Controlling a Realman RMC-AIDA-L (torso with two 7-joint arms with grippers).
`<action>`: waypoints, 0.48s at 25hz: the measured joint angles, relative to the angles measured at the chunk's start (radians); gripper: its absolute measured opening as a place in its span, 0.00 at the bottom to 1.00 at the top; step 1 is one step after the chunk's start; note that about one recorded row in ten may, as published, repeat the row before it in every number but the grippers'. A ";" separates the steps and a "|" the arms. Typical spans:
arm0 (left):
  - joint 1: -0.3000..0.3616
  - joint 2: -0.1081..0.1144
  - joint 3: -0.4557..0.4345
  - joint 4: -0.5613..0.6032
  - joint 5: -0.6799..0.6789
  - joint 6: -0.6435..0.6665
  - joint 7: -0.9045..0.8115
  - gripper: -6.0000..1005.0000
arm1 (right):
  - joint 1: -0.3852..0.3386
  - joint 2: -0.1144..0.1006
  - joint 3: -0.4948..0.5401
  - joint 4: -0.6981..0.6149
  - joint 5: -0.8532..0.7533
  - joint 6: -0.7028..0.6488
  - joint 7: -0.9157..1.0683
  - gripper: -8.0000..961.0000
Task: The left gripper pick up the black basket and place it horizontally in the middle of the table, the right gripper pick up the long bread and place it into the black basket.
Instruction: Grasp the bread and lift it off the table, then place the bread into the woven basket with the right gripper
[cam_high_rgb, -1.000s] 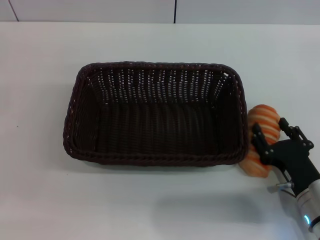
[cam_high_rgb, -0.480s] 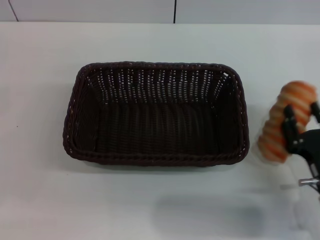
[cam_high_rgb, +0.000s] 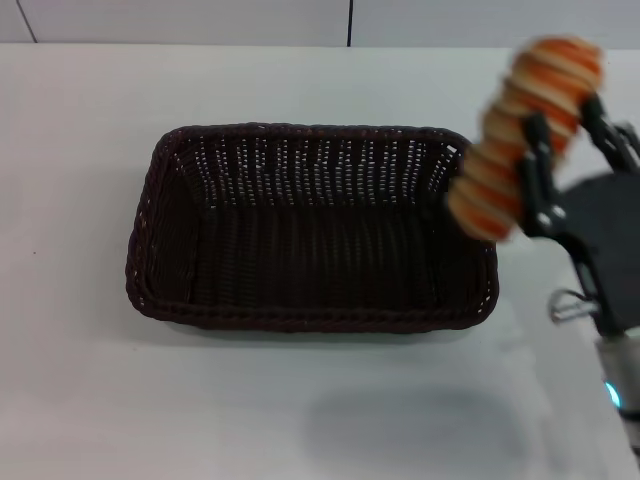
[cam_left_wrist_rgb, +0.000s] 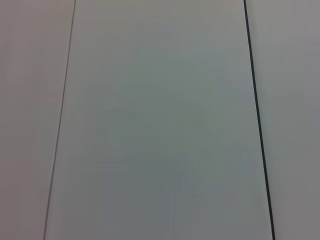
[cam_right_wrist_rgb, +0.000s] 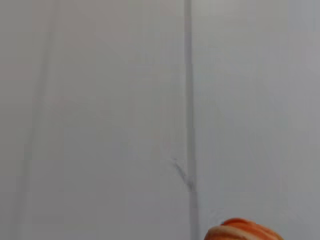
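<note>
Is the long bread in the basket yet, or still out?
Out. The right gripper holds the long bread aloft at the right end of the black basket, whose inside is empty.

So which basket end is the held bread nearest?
The black basket's right end; the long bread, clamped in the right gripper, overlaps that corner.

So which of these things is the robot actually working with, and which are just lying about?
Part of the job:
- the large dark woven wicker basket, sitting empty on the plain white table
- the cream and orange striped toy bread loaf, lifted by the basket's right end
- the black right hand, shut on that loaf

Just lying about:
- nothing else shows; the left hand is out of sight
</note>
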 joint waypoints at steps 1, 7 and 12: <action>0.000 0.000 0.000 0.000 0.000 0.000 0.000 0.67 | 0.000 0.000 0.000 0.000 0.000 0.000 0.000 0.48; 0.004 0.000 0.005 0.000 0.001 0.003 -0.007 0.67 | 0.100 0.002 0.006 0.013 -0.077 0.096 0.004 0.43; 0.011 0.000 0.012 -0.001 0.001 0.004 -0.007 0.67 | 0.103 0.003 0.032 0.037 -0.121 0.164 -0.003 0.44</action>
